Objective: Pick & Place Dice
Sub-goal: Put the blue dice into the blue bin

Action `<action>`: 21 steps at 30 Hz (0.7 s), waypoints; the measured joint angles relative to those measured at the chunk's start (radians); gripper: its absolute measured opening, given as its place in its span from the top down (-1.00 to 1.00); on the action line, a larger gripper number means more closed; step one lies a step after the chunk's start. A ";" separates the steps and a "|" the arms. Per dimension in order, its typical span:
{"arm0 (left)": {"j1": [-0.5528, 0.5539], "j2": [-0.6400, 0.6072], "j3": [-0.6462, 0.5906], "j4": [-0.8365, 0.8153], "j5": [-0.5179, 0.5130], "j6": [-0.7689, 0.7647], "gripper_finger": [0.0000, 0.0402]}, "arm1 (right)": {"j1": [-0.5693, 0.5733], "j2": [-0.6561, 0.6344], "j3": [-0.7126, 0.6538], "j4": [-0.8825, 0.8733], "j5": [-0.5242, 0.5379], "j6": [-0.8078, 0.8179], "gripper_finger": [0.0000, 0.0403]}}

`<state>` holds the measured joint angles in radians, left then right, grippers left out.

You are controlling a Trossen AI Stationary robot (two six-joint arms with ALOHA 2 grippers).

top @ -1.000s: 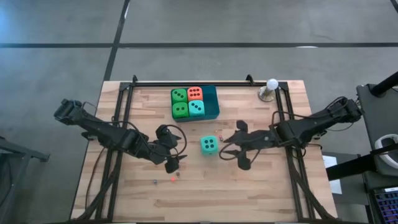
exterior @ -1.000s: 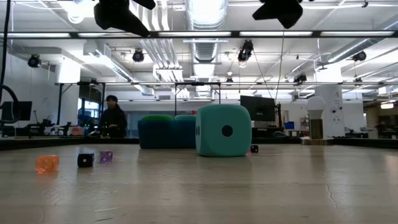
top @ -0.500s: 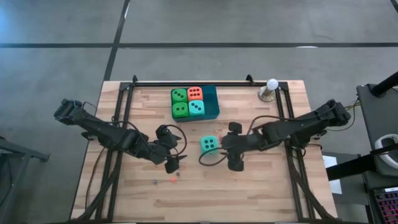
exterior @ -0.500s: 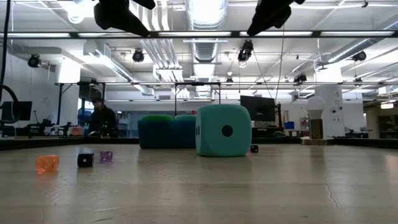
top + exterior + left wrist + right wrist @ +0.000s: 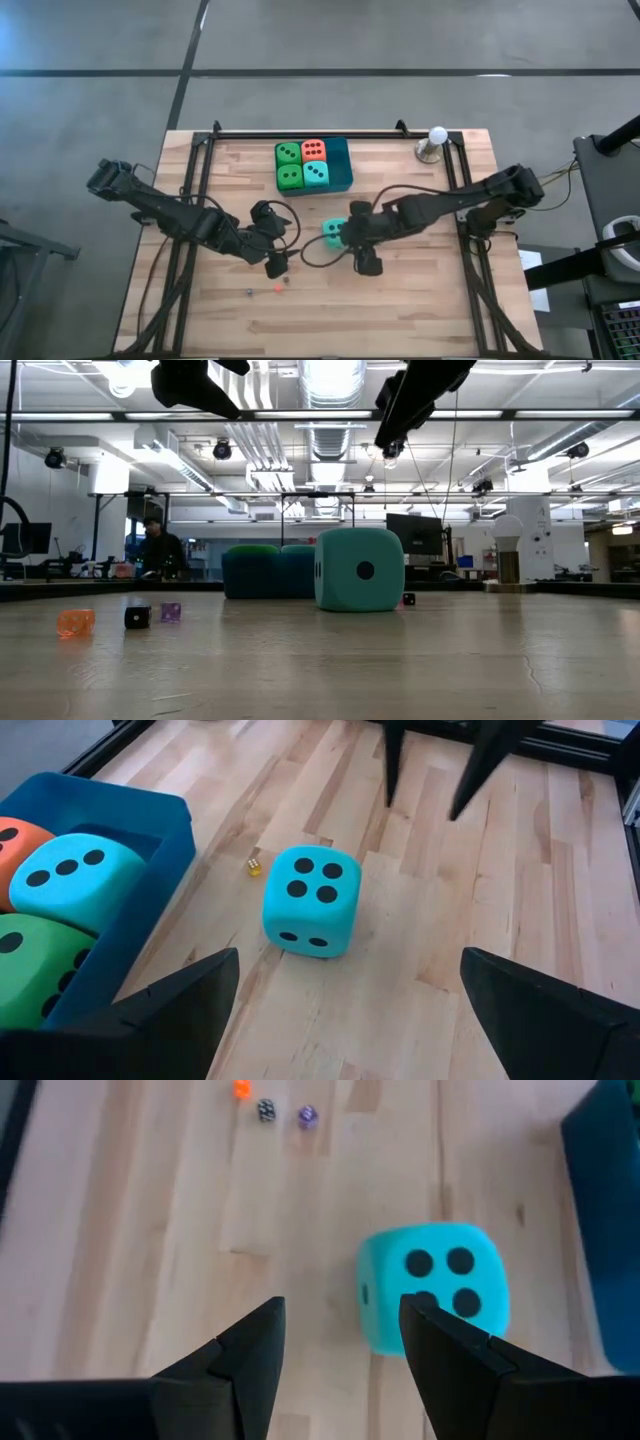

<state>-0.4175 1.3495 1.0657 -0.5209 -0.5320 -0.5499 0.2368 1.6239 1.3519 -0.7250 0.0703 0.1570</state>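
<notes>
One teal die [image 5: 331, 231] rests on the bare wood mid-table, four pips up [image 5: 312, 900] [image 5: 436, 1290] [image 5: 360, 568]. Two green dice, an orange-red die and another teal die sit in the blue tray [image 5: 343, 165] at the far side. My right gripper [image 5: 348, 240] [image 5: 340, 1350] hovers open just right of the loose die, slanting down, with nothing between its fingers. My left gripper [image 5: 283, 240] [image 5: 350, 1010] waits wide open to the die's left, above the table.
A white ball on a metal stand [image 5: 436, 143] stands at the far right. Tiny dice lie near the front [image 5: 277, 288] [image 5: 75, 622] [image 5: 137, 617], and another tiny one beside the tray [image 5: 254, 868]. A person [image 5: 157, 548] is in the room beyond.
My right gripper has swung toward the table's left, closing on the loose teal die, and has tipped further downward. The die has stayed where it was.
</notes>
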 joint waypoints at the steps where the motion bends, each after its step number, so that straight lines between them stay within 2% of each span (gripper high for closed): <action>1: 0.000 0.000 0.000 0.000 0.000 0.000 -0.90 | -0.007 0.005 -0.001 0.000 0.000 0.000 0.03; 10: 0.000 0.000 0.000 0.000 0.000 0.000 -0.91 | -0.025 0.029 -0.001 0.007 -0.019 -0.064 -0.03; 14: 0.000 0.000 0.000 0.000 0.000 0.000 -0.90 | -0.045 0.040 -0.004 0.009 -0.019 -0.068 -0.22; 21: 0.000 0.000 0.000 0.000 0.000 0.000 -0.92 | -0.083 0.070 -0.005 0.017 -0.019 -0.099 -0.67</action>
<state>-0.4176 1.3495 1.0657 -0.5209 -0.5320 -0.5503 0.1538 1.6941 1.3472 -0.7084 0.0517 0.0575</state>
